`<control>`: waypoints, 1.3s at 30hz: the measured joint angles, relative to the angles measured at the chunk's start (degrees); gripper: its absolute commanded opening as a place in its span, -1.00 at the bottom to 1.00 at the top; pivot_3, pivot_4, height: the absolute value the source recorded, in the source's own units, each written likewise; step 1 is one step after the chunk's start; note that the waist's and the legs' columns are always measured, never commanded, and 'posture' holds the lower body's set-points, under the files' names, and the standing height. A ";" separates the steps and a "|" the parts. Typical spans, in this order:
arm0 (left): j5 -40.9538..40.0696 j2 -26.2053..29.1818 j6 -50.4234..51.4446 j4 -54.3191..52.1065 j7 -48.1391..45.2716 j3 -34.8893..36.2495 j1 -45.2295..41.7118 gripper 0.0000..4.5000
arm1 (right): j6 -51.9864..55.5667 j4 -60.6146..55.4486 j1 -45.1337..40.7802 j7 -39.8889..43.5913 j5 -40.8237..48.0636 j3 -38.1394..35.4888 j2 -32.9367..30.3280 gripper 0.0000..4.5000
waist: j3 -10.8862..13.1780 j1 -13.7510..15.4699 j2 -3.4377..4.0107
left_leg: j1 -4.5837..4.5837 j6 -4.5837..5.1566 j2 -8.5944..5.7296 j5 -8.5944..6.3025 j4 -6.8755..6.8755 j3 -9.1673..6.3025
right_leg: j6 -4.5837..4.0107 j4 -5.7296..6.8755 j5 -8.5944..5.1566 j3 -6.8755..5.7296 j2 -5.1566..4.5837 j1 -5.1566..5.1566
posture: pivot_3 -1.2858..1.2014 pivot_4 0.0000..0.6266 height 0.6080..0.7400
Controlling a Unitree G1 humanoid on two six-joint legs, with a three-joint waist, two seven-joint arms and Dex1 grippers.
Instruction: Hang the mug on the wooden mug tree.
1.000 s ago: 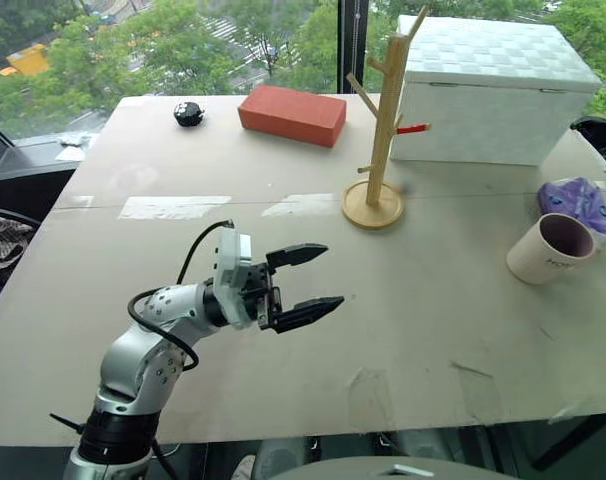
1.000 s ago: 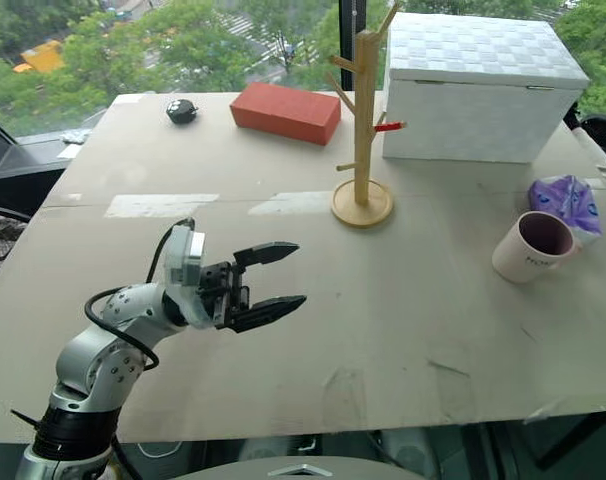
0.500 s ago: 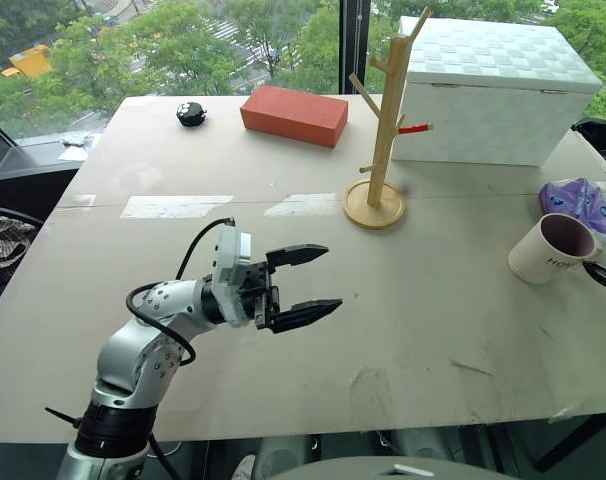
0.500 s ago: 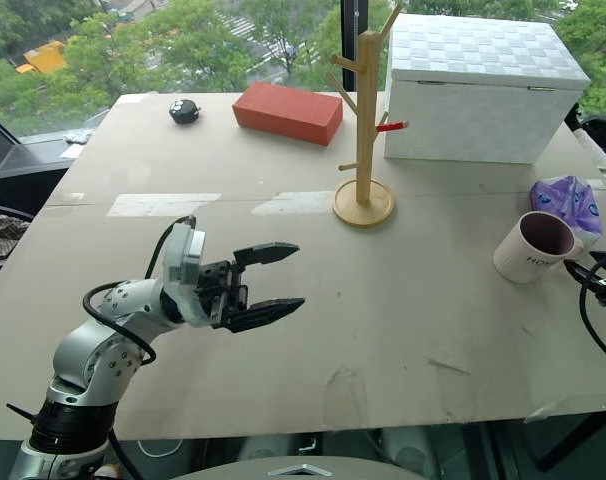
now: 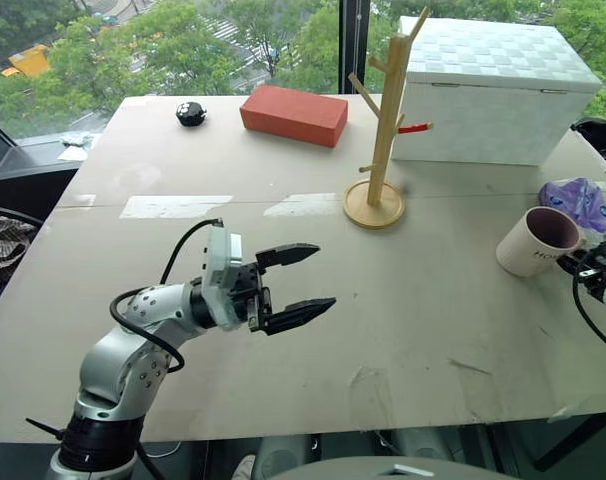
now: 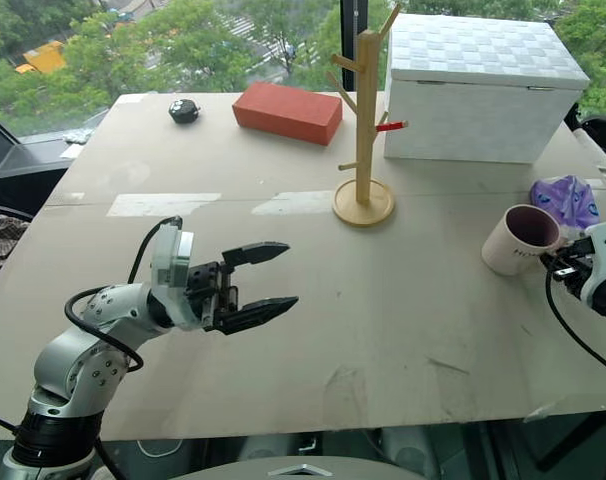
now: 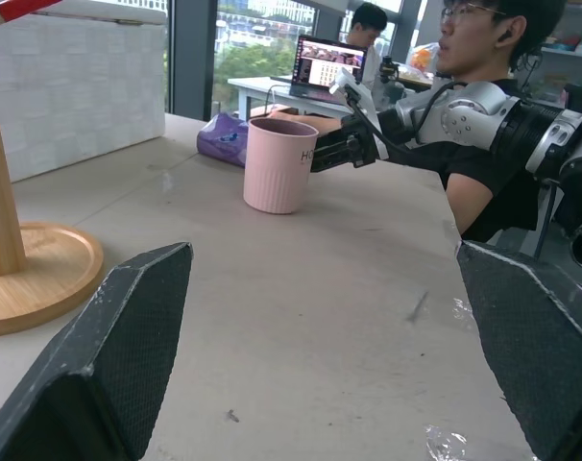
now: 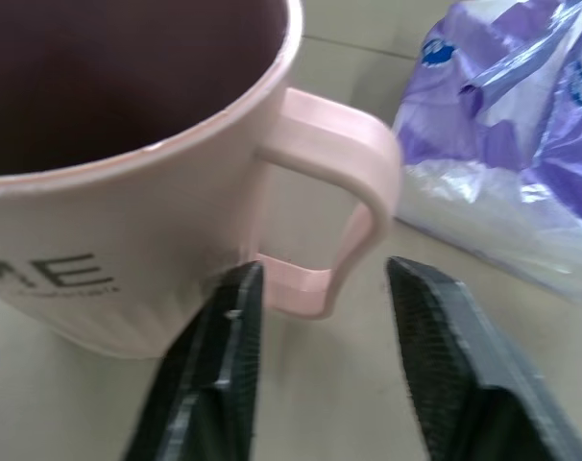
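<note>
The cream mug [image 5: 531,243] with its dark inside stands upright at the table's right side, next to a purple packet [image 5: 578,200]. My right gripper [image 5: 581,263] reaches in from the right edge at the mug's handle [image 8: 334,216]. In the right wrist view its fingers [image 8: 229,375] stand apart on either side of the handle's lower part, with a gap at the outer finger. The wooden mug tree [image 5: 384,120] stands at the table's far middle, on its round base [image 7: 32,279]. My left gripper [image 5: 325,275] hovers open over the near left of the table, pointing right, holding nothing.
A big white woven-pattern box [image 5: 493,90] sits behind the mug tree. A red brick [image 5: 293,113] and a small black object [image 5: 190,113] lie at the far edge. A person [image 7: 483,58] sits beyond the table's right side by a laptop [image 7: 325,67].
My right gripper has come in from the right edge to the mug's handle, its fingers narrowing. The mug has slid a little to the left. The left arm has drawn back a little to the left.
</note>
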 measured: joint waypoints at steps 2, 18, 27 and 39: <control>-0.15 0.28 0.21 -0.57 0.12 0.59 0.01 1.00 | -1.37 1.27 -0.92 -0.44 -0.15 0.36 0.65 -0.98 | 0.00 0.01 0.01 | -0.01 0.00 0.00 0.00 -0.01 0.01 | -0.03 0.00 0.01 0.00 0.00 0.00 | 0.03 -0.52 1.00; -0.21 -3.53 -3.46 -0.49 3.62 4.52 4.41 1.00 | 1.22 -12.49 -8.74 2.96 1.88 7.23 -1.40 -0.98 | 0.02 -0.36 0.04 | 0.03 0.00 0.07 0.00 -0.02 0.10 | -0.02 0.03 0.02 0.04 0.04 -0.08 | 0.03 -0.52 1.00; -1.40 -4.94 -5.16 -0.03 3.51 7.51 8.04 1.00 | 5.58 -10.85 -29.69 8.82 0.15 20.74 -3.66 -0.98 | 0.09 0.22 -0.06 | -0.21 0.11 0.01 -0.07 -0.01 0.21 | -0.20 -0.04 0.12 0.03 -0.09 -0.28 | 0.03 -0.52 1.00; -1.08 -8.19 -11.21 -1.10 4.92 11.75 15.57 1.00 | 4.39 6.32 -53.10 16.60 -7.02 32.26 1.60 -0.98 | 0.11 -0.15 -0.09 | -0.85 0.14 0.05 -0.09 0.03 0.25 | -0.23 0.01 0.15 0.01 -0.12 -0.97 | 0.03 -0.52 1.00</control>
